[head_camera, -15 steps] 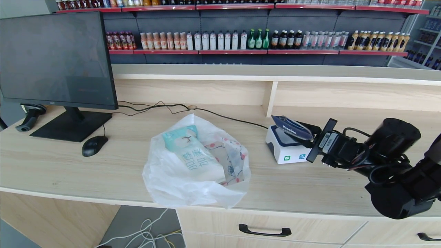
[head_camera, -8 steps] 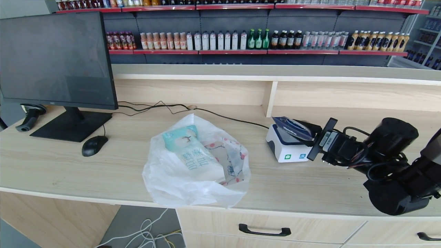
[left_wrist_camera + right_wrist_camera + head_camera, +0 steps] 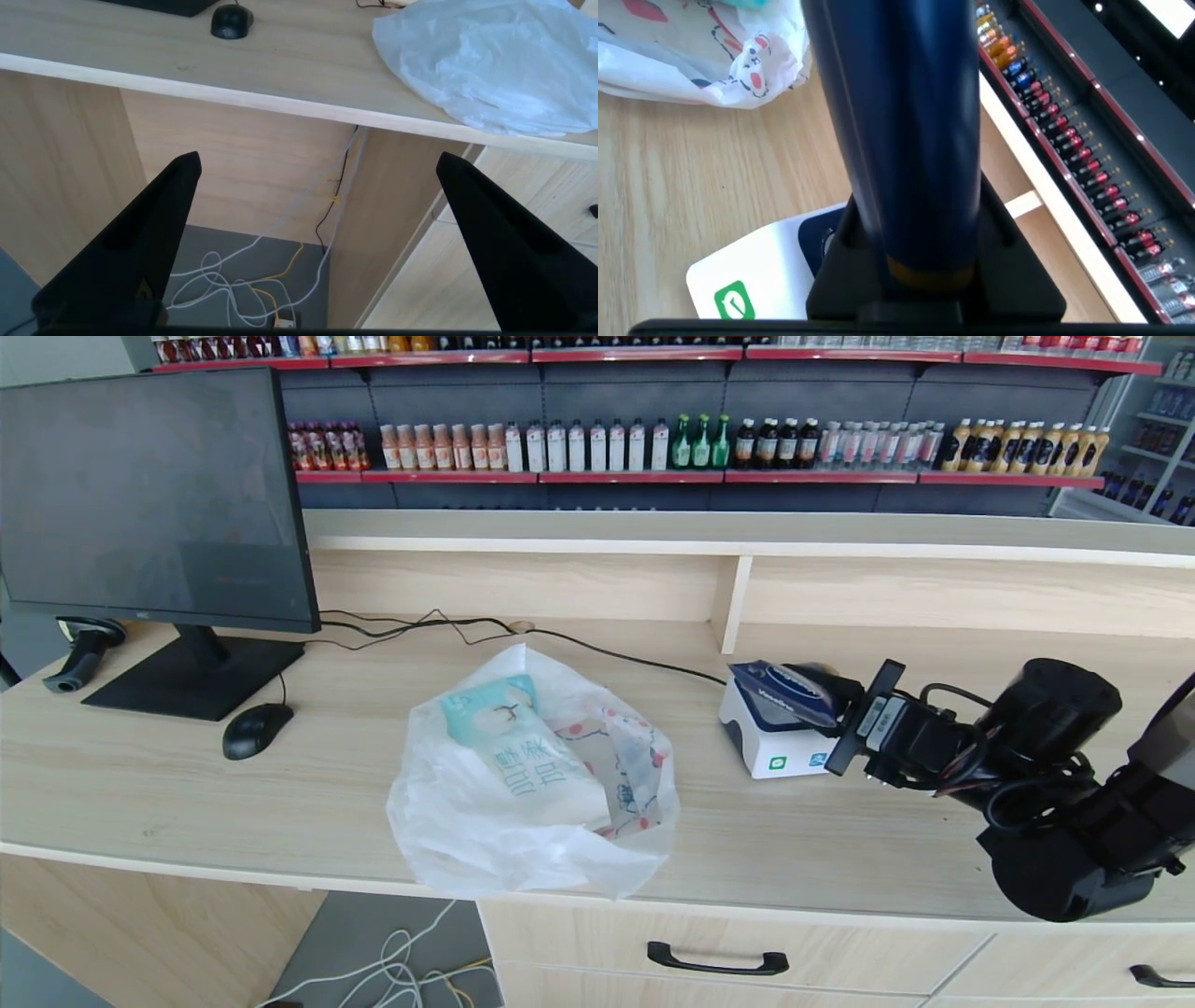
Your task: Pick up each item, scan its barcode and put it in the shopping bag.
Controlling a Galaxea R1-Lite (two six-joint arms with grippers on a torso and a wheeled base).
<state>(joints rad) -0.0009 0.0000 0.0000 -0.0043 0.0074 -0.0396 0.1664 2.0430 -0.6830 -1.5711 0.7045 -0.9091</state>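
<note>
You are on the scanning step: your right gripper (image 3: 834, 695) is clamped on the dark blue tube (image 3: 784, 683), which juts from its fingers just above the white scanner (image 3: 767, 751). Next, carry it to the shopping bag (image 3: 485, 840), well off to that gripper's left, and release inside. Your left gripper (image 3: 318, 166) hangs wide open

The light is bright and even, and by the shadows it comes from above. The pale wooden counter (image 3: 187, 803) carries only soft, weak shadows, close under the white plastic shopping bag (image 3: 485, 840). The black monitor screen (image 3: 149, 495) gives a dull grey glare. A pale sheen runs along the dark blue tube (image 3: 896, 121). Toward the edges of the head view, the red-edged shelves (image 3: 635, 477) bend.
</note>
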